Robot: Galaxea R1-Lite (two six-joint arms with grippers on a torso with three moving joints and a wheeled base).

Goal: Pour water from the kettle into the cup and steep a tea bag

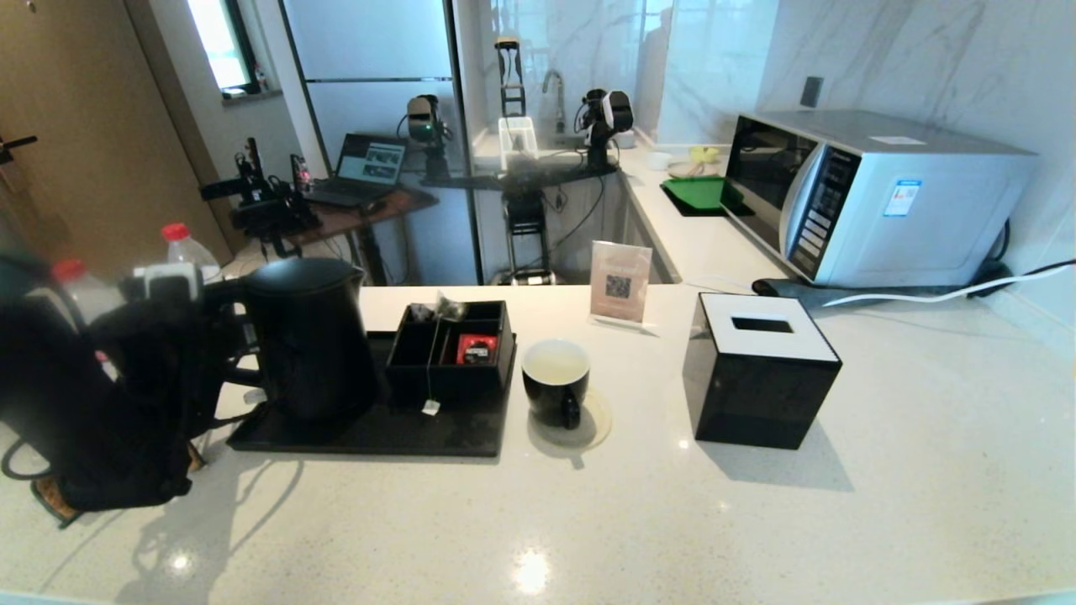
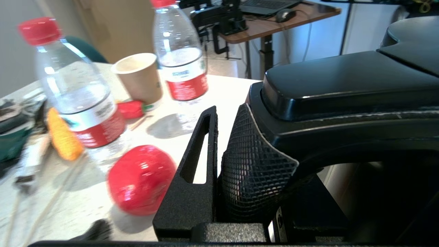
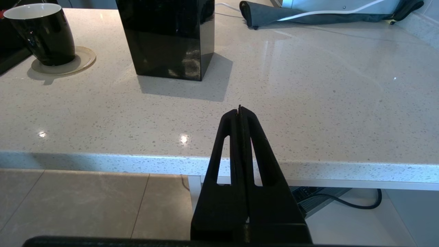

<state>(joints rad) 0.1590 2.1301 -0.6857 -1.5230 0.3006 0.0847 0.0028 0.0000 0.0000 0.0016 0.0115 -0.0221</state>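
Note:
The tall black kettle stands upright on a black tray at the left. My left gripper is at its loop handle. One finger and its mesh pad press against the handle, so the gripper is shut on it; the other finger is in view beside the pad. The black cup with a white inside sits on a coaster to the right of the tray. The tea bag lies in a black organiser box, and its string hangs down the front to the tag. My right gripper is shut and empty, off the counter's front edge.
A black tissue box stands right of the cup, with a microwave behind it. Two red-capped bottles, a paper cup and a red round object crowd the left end. A small sign stands behind the cup.

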